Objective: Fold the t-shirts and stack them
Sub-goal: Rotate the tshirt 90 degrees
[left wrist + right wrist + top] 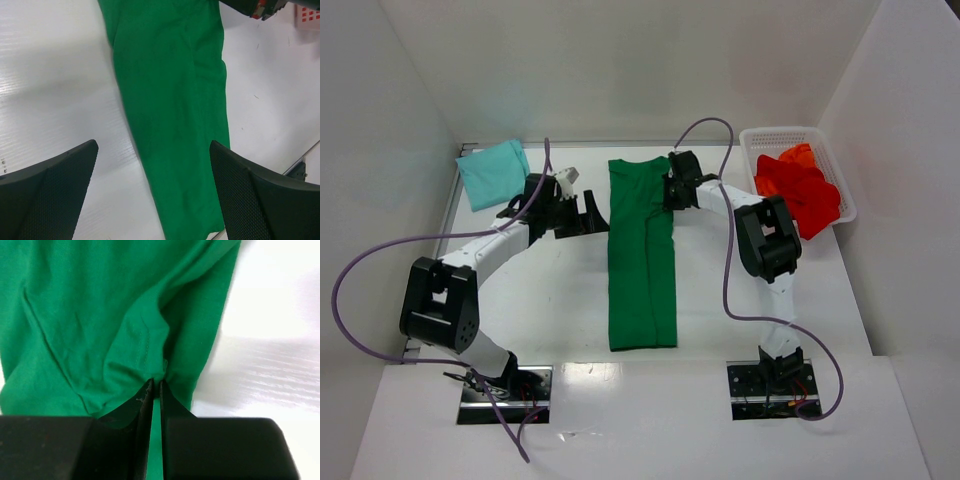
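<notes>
A dark green t-shirt [642, 255] lies folded into a long narrow strip down the middle of the table. My right gripper [670, 190] is at its far right edge, shut on a pinch of the green cloth [155, 382]. My left gripper [588, 215] is open and empty, just left of the strip's far part; the strip shows between its fingers in the left wrist view [170, 110]. A pale teal t-shirt [493, 172] lies folded at the far left. Red t-shirts [800, 190] fill the basket.
A white mesh basket [775, 136] stands at the far right. White walls close in the table at the back and both sides. Purple cables loop from both arms.
</notes>
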Action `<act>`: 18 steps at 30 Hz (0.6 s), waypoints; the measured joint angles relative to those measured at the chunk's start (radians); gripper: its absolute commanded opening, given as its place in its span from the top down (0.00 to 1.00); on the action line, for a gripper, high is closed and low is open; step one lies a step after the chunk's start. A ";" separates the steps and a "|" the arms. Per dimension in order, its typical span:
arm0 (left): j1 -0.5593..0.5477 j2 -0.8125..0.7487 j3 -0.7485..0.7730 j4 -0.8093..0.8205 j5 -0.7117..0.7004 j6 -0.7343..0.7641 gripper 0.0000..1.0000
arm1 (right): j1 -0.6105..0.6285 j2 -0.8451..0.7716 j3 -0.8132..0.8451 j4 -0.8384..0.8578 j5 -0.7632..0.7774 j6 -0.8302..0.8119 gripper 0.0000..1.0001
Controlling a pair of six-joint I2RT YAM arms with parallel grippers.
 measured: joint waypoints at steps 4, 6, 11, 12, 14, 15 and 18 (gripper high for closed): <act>0.000 0.004 -0.002 -0.001 0.000 0.000 0.00 | 0.000 -0.027 -0.010 -0.011 0.004 0.007 0.84; 0.000 0.005 -0.002 -0.001 0.000 0.000 0.00 | 0.000 -0.045 -0.029 -0.013 0.004 0.013 0.82; 0.000 0.005 -0.002 0.000 0.001 0.000 0.00 | 0.000 -0.071 -0.107 -0.012 -0.003 0.037 0.80; 0.000 0.006 -0.002 0.000 0.001 0.000 0.00 | 0.000 -0.073 -0.121 -0.007 -0.004 0.044 0.78; 0.000 0.011 -0.002 0.001 0.001 0.000 0.00 | 0.000 -0.082 -0.138 0.004 -0.007 0.054 0.77; 0.000 0.014 -0.002 0.000 0.001 0.000 0.00 | 0.000 -0.085 -0.146 0.009 -0.008 0.059 0.77; -0.006 0.022 -0.003 0.000 0.001 0.000 0.00 | 0.000 -0.093 -0.161 0.027 -0.013 0.070 0.67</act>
